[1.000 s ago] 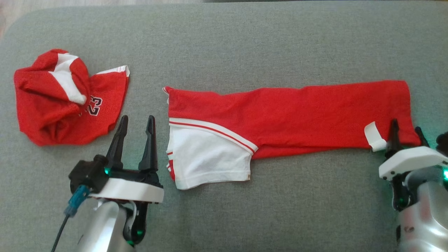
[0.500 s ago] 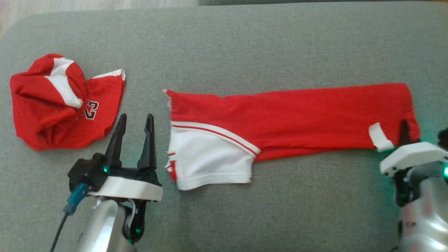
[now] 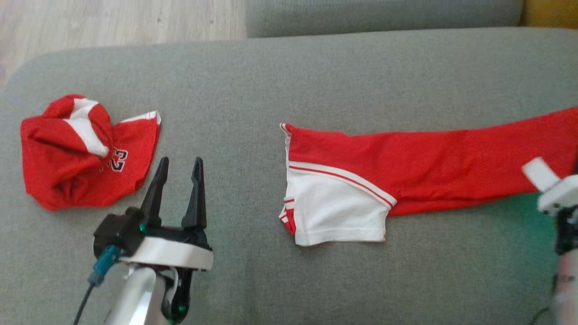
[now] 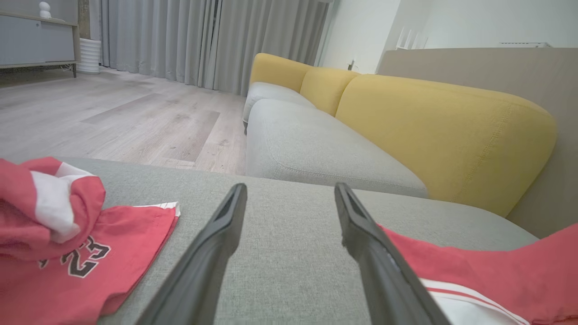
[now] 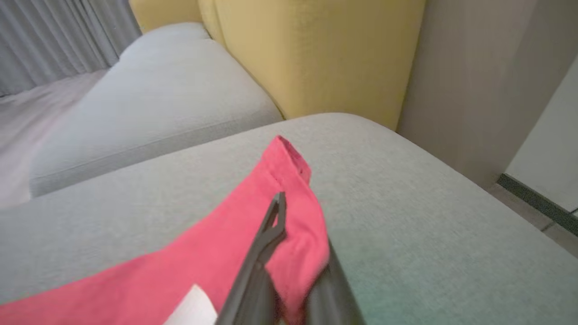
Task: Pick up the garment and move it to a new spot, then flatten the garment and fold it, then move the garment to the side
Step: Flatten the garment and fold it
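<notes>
Shows a long garment (image 3: 406, 167) of thin, matte red knit, stretched into a narrow band across a grey sofa seat (image 3: 316, 81), with a white panel (image 3: 334, 212) edged by red-and-white stripes at the left end and a small white label (image 3: 537, 174) near the right end. Lies mostly flat and faintly rippled, the right end lifted and bunched into a soft fold. Finds the right gripper (image 5: 300, 225) clenched on that fold, slim dark fingers pinching red cloth by the hem corner. Finds the left gripper (image 3: 180, 160) released, two tapered black fingers spread wide and holding nothing, over bare seat between the garment's white end and a second red garment (image 3: 81, 153), crumpled into a lump, mesh-textured, marked 23 and patched with white. Leaves a wide strip of bare fabric between the two garments, and more room behind and in front of the long one; puts the pinched end not far from the seat's rounded right edge. Reads the seat as coarse woven grey, firm, rounded at the corners. Beyond, takes in another grey cushion (image 4: 316, 149), mustard-yellow back cushions (image 4: 429, 126), a pale wood-plank floor (image 4: 113, 117) and grey curtains (image 4: 180, 36).
</notes>
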Available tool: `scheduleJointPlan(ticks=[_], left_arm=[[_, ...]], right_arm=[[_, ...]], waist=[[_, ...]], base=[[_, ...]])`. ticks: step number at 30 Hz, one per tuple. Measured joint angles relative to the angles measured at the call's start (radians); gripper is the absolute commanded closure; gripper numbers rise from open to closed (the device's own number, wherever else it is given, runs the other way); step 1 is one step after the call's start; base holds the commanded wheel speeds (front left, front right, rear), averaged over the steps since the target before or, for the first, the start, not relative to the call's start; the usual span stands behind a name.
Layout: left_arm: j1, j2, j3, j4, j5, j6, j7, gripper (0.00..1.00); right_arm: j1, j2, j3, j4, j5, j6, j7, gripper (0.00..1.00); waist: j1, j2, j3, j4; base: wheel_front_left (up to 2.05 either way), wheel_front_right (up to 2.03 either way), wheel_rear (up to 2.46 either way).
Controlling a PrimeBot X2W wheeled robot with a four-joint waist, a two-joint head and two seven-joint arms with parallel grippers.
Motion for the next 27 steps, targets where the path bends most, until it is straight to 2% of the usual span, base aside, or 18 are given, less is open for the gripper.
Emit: scheduleJointPlan(ticks=[4,9,13,17,22,27], left_arm=[[0.032,-0.003,-0.001,-0.008,0.000,0.000,0.000,0.00],[0.049,-0.007,0.000,-0.021,0.010,0.000,0.000,0.00],[0.055,-0.011,0.002,-0.029,0.010,0.000,0.000,0.00],[0.069,-0.012,0.002,-0.028,0.013,0.000,0.000,0.00],[0.069,-0.012,0.000,-0.026,0.019,0.000,0.000,0.00],[0.069,-0.012,-0.003,-0.017,0.018,0.000,0.000,0.00]], right_arm=[[0.000,0.051,0.082,-0.034,0.001,0.000,-0.002,1.00],[0.009,0.099,0.244,-0.101,0.046,0.000,0.017,1.00],[0.034,0.106,0.384,-0.161,0.110,0.000,0.040,1.00],[0.092,0.109,0.543,-0.196,0.235,0.000,0.057,1.00],[0.140,0.111,0.661,-0.193,0.311,0.000,0.056,1.00],[0.152,0.112,0.730,-0.139,0.353,0.000,0.030,1.00]], waist=[[-0.0001,0.0000,-0.037,-0.002],[-0.0001,0.0000,-0.081,0.010],[-0.0001,0.0000,-0.099,0.045],[-0.0001,0.0000,-0.109,0.093],[0.0000,0.0000,-0.115,0.159],[0.0000,0.0000,-0.117,0.223]], base=[[0.00,0.00,0.00],[0.00,0.00,0.00],[0.00,0.00,0.00],[0.00,0.00,0.00],[0.00,0.00,0.00],[0.00,0.00,0.00]])
